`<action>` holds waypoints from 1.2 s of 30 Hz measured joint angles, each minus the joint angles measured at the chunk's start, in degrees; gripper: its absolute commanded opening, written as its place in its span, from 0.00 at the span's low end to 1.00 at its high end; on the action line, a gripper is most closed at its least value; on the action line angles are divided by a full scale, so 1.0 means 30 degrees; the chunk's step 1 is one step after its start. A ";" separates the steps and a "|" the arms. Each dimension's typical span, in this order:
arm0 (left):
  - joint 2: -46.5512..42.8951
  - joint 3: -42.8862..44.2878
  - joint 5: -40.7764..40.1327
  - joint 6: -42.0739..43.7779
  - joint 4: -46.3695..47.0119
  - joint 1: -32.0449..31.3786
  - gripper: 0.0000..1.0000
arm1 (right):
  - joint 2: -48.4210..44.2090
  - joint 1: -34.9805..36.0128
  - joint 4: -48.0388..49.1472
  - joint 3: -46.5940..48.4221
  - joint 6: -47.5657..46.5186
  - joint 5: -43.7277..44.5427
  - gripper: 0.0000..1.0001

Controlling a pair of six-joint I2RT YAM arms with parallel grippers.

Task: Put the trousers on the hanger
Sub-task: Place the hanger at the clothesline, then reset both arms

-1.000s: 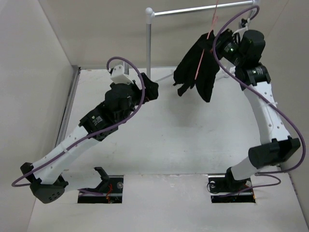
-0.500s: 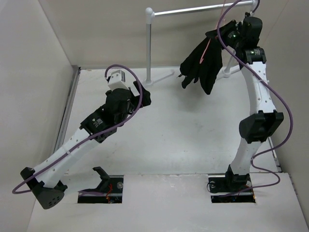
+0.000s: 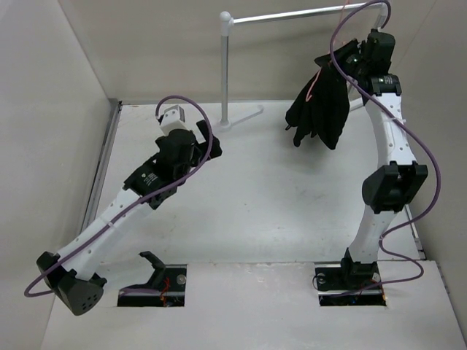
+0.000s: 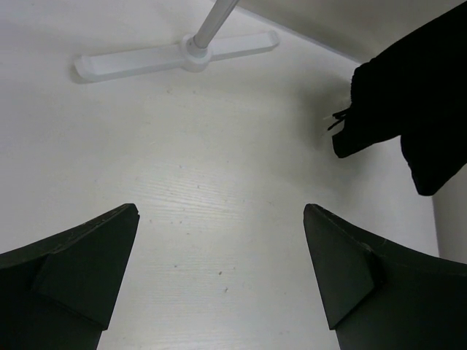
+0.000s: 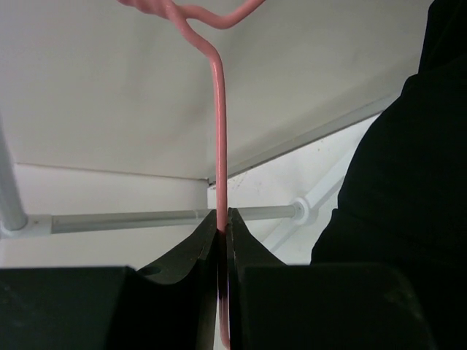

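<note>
Overhead, the right gripper (image 3: 341,64) is raised beside the white-and-silver tubular rail stand (image 3: 292,14), its jaws drawn almost together and pinching the thin pink-red wire clothes hanger (image 3: 314,79). The plain black fabric trousers (image 3: 319,109) are draped on that hanger, hanging in a dark bundle just beside and below the jaws, clear of the white table (image 3: 277,204). From the right wrist, the hanger (image 5: 217,109) rises straight up out of the slit between the right gripper (image 5: 221,222) fingertips to a twisted neck directly above them. The trousers (image 5: 394,204) fill the space immediately right of the jaws, and a horizontal tube of the rail stand (image 5: 131,220) runs behind them. Whether the hook sits over the rail cannot be told. The left gripper (image 3: 204,142) is high over the table, well apart from the garment. In its own wrist view the left gripper (image 4: 220,215) has its jaws spread wide, with only tabletop (image 4: 219,168) between the two black fingers (image 4: 80,270). Ahead of these jaws and slightly left lies the flat white foot of the rail stand (image 4: 175,57). Ahead and to their right hangs the lower edge of the trousers (image 4: 416,102). Pale markings on the left arm's black housing are too small to read.
</note>
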 measured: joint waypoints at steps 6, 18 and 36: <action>0.0386 -0.0481 0.0087 -0.0066 -0.0838 0.0765 1.00 | -0.0182 -0.0029 0.0459 -0.1610 -0.0226 0.0124 0.37; 0.1180 -0.0641 0.0168 -0.0044 -0.1727 0.1690 1.00 | -0.2302 -0.0721 0.0532 -0.2302 -0.0831 0.0503 0.92; 0.3031 0.0168 0.0095 -0.0131 -0.3534 0.0051 1.00 | -1.7216 0.0466 0.1297 -1.9664 -0.3096 0.4903 1.00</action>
